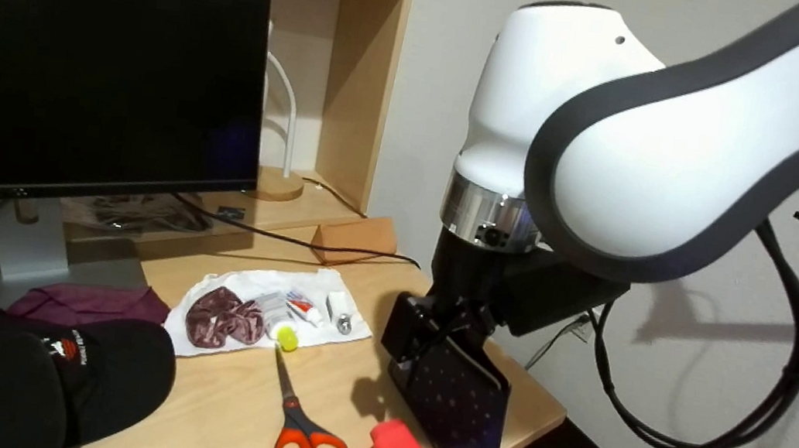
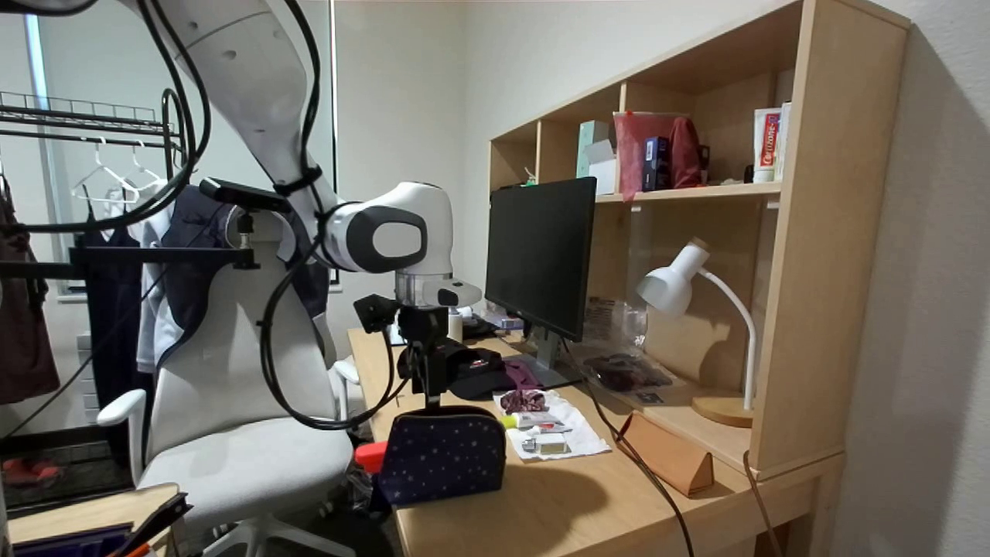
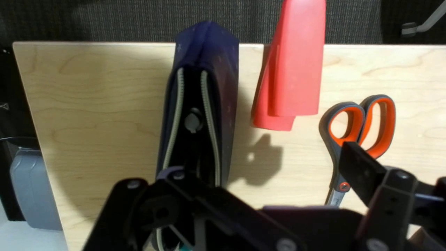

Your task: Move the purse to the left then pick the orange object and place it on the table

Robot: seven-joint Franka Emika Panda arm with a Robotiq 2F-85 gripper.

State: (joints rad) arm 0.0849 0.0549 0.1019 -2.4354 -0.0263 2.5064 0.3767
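The dark navy purse point(image 1: 456, 408) stands upright with its top unzipped near the table corner; it also shows in an exterior view point(image 2: 445, 458) and in the wrist view point(image 3: 224, 122). My gripper point(image 1: 433, 338) is open at the purse's top. In the wrist view my gripper point(image 3: 263, 167) has its left finger over the purse opening and its right finger apart, over the scissors; whether the left finger is inside the purse is hidden. The red-orange object point(image 3: 296, 69) lies beside the purse, overhanging the edge of the table point(image 3: 104, 115). The purse partly hides the orange object point(image 2: 370, 456) in an exterior view.
Scissors with orange handles point(image 1: 294, 416) lie beside the orange object. A white cloth point(image 1: 188, 339) bears a scrunchie and small tubes. A black cap point(image 1: 125, 365) and a monitor point(image 1: 95, 56) stand at one side. A tan case point(image 2: 665, 456) and a cable lie behind.
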